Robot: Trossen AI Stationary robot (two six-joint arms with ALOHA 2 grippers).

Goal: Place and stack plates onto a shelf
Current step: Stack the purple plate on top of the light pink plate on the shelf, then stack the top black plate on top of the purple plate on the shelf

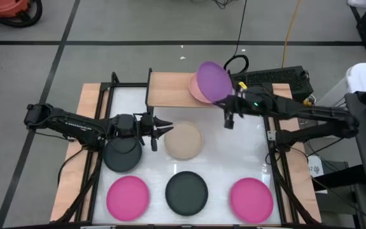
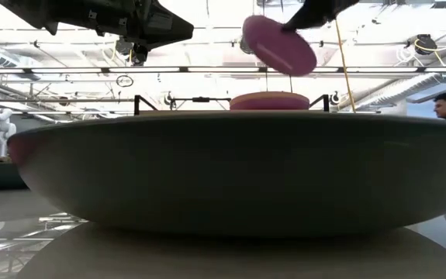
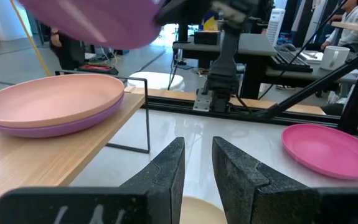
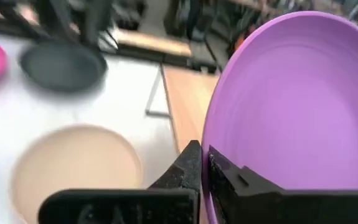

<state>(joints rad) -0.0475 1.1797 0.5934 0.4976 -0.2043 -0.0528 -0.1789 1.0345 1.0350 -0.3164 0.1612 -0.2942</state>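
Stack (image 3: 51,106) hides purple underside from overhead.

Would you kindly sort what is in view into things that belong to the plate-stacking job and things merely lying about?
Job:
purple plate held in right gripper
shelf with stacked plates
beige plate
left gripper

Lying about:
white mug
orange vacuum
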